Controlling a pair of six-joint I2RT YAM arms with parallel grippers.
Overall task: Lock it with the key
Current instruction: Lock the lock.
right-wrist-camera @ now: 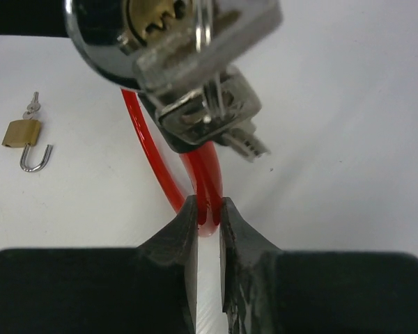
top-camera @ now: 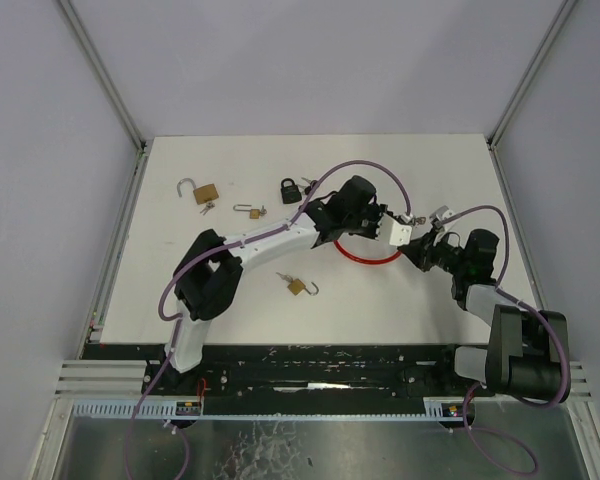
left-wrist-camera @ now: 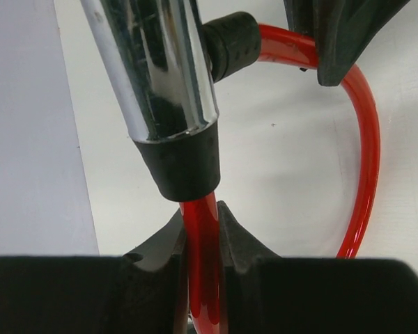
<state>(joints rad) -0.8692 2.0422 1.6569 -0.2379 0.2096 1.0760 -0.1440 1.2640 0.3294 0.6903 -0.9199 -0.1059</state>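
Red plastic-sheathed cable (left-wrist-camera: 366,139) | we see left gripper (left-wrist-camera: 200,219) clamped on it under chrome cylinder lock (left-wrist-camera: 160,69) | right gripper (right-wrist-camera: 209,205) jaws narrowly parted | silver keys (right-wrist-camera: 216,115) hang at lock

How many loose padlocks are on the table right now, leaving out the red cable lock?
4. Open brass padlock far left; small brass padlock right of it; black padlock further right, by the left arm; near brass padlock at centre front. The arms may hide more.
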